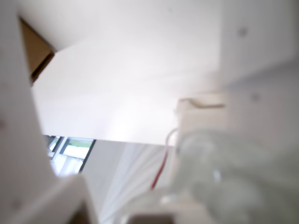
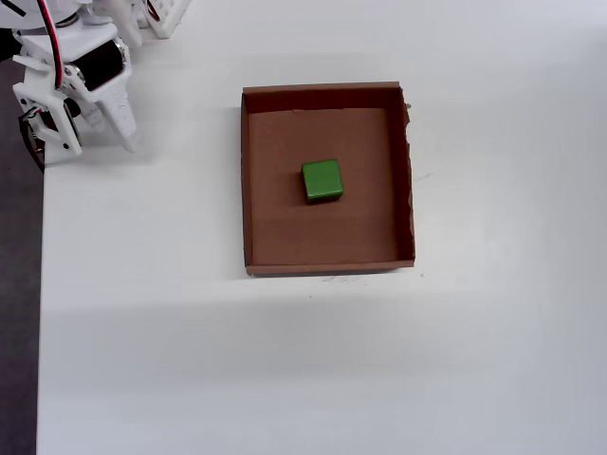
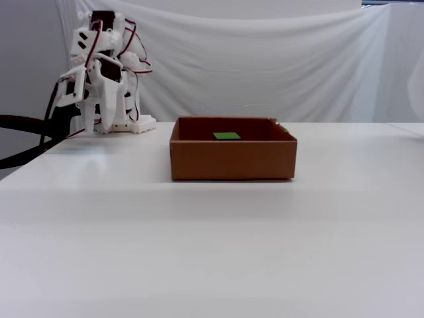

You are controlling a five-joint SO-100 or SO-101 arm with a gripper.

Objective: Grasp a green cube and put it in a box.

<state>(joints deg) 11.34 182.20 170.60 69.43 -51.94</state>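
The green cube (image 2: 321, 180) lies flat inside the brown cardboard box (image 2: 327, 264), near its middle. In the fixed view only the cube's top (image 3: 227, 136) shows above the box's front wall (image 3: 232, 160). My gripper (image 2: 127, 140) is folded back at the table's far left corner in the overhead view, well clear of the box. Its jaws look open and empty. In the fixed view the gripper (image 3: 99, 124) points down beside the arm's base. The blurred wrist view shows a corner of the box (image 1: 35, 49) at top left and none of the cube.
The white table (image 2: 303, 360) ends at its left edge in the overhead view, with dark floor (image 2: 17, 313) beyond. A white cloth (image 3: 265, 59) hangs behind the table. Black cables (image 3: 23, 122) run at the left of the fixed view.
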